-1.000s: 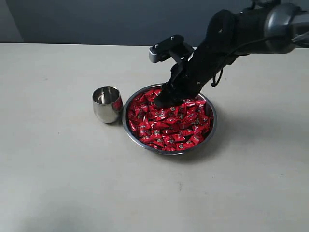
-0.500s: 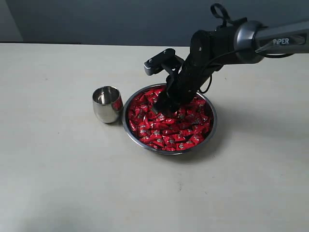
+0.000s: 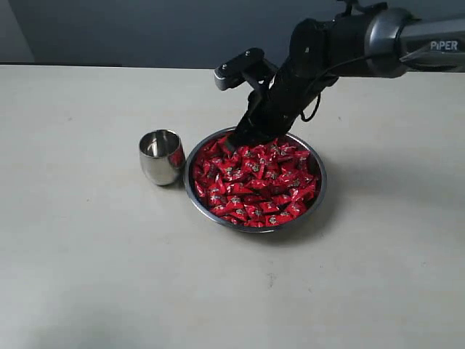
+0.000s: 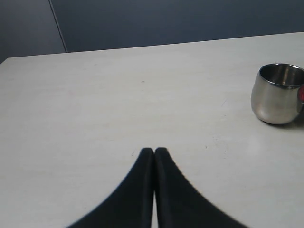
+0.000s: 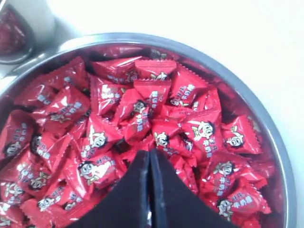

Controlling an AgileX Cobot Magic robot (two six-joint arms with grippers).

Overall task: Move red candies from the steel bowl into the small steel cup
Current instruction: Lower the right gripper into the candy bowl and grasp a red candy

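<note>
The steel bowl point(image 3: 256, 228) sits mid-table, heaped with red candies point(image 3: 254, 182). Just left of it stands the small steel cup point(image 3: 161, 156), upright; I cannot tell whether it holds anything. My right gripper point(image 3: 235, 142) hangs just above the pile at the bowl's back-left rim. In the right wrist view its fingers point(image 5: 149, 153) are pressed together over the candies point(image 5: 142, 109), with no candy showing between them; the bowl's rim point(image 5: 266, 118) curves round. My left gripper point(image 4: 154, 151) is shut over bare table, well short of the cup point(image 4: 278, 94).
The pale table point(image 3: 87, 254) stretches round the bowl and cup, ending at a dark wall behind. The right arm point(image 3: 341, 43) reaches in from the upper right over the bowl's back edge.
The right gripper has lifted out of the candy pile and shifted slightly toward the bowl's back-left rim, fingers now together. Bowl and cup have not moved.
</note>
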